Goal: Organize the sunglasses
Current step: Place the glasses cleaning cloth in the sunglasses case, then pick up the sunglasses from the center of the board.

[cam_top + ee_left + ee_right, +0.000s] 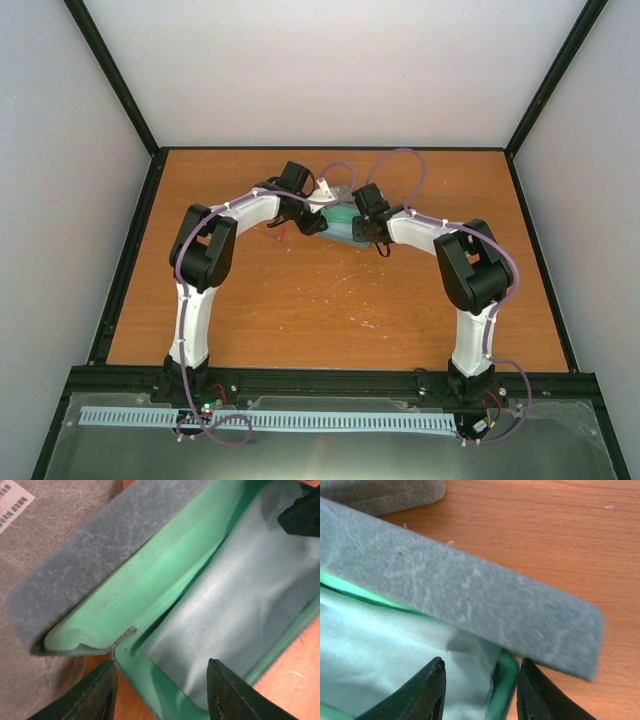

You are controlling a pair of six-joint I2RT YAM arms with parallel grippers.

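ok so the case (100, 555) is open with the cloth (240, 595) inside, my left fingers (90, 697) and right fingers (422, 695) both sit apart at its rim, the sunglasses (272, 226) look parked on the bench (330, 300) just beside it, so next I'd grab those gently.

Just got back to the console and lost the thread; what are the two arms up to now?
Both arms meet over an open grey case at the far middle of the table. The left pincer hangs open over its green-lined base, where a pale blue cloth lies. The right pincer, also open, straddles the base's rim under the raised lid. The sunglasses seem to be the thin reddish outline beside the left arm, not inside the case.
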